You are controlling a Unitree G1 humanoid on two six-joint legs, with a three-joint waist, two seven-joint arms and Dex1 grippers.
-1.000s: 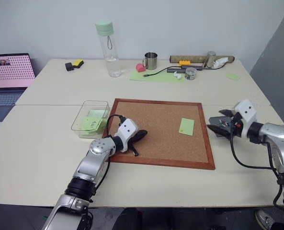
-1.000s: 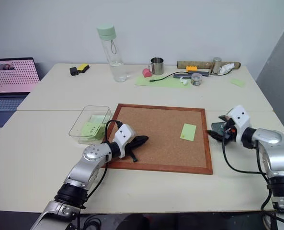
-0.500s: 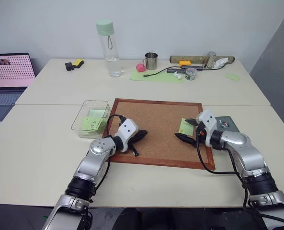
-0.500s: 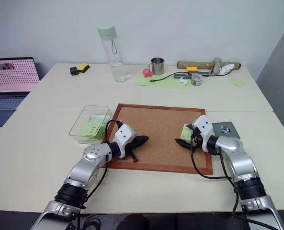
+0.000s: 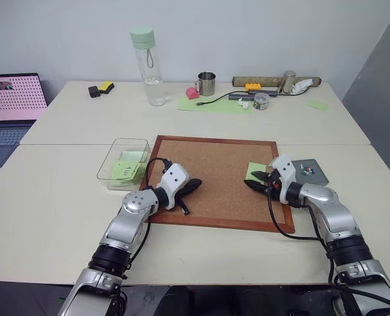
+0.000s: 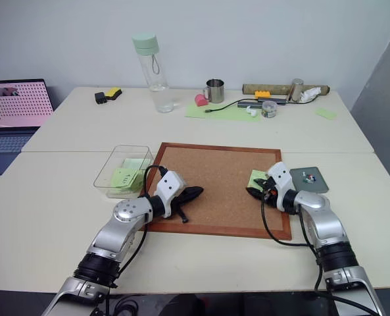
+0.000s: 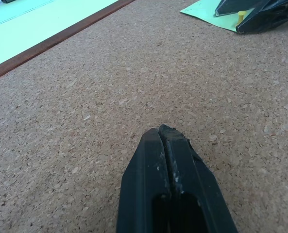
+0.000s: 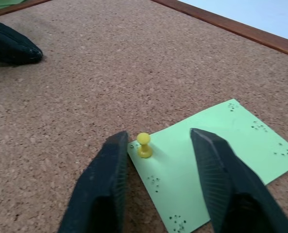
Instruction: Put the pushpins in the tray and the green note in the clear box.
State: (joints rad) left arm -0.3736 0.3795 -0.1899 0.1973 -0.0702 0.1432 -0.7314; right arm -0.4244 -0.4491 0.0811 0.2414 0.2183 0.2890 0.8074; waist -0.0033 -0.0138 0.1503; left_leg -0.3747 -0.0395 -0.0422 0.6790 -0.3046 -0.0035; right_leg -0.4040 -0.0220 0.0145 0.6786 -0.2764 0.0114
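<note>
Left gripper (image 5: 193, 185): black fingers pressed together with nothing between them, lying low over the near-left part of the corkboard and aimed across it toward the other arm.
Right gripper (image 8: 158, 145): fingers partly apart, straddling the yellow pin and the note's pinned corner; no contact with the pin visible.
Yellow pushpin (image 8: 144, 144): stands upright, stuck through one corner of the green note into the cork, closer to one finger (image 8: 107, 179) than to the other.
Green note (image 8: 211, 155): lies flat on the right part of the corkboard near its right frame; in the head views its long axis runs roughly near to far, slightly tilted. Small clusters of pinholes mark its other corners.
Corkboard (image 5: 214, 158): large wooden-framed board, flat on the table between the clear box and the tray.
Tray (image 5: 318, 176): dark grey square, flat on the table just beyond the corkboard's right frame, beside the right wrist.
Tray contents: a few tiny pushpins (image 5: 306, 170) of mixed colours, clustered near its middle; exact count too small to tell.
Clear box (image 5: 113, 158): transparent, low-walled, just left of the corkboard's far-left corner, long axis running near to far.
Clear box contents: light-green notes (image 5: 126, 169) lying flat, overlapping; dark marks on at least one.
Far table: a clear bottle with a green cap (image 5: 146, 59), a steel mug (image 5: 207, 83), a green sheet (image 5: 214, 103) with a black cable on it.
Far left: an open laptop (image 5: 12, 99) with a pink screen.
</note>
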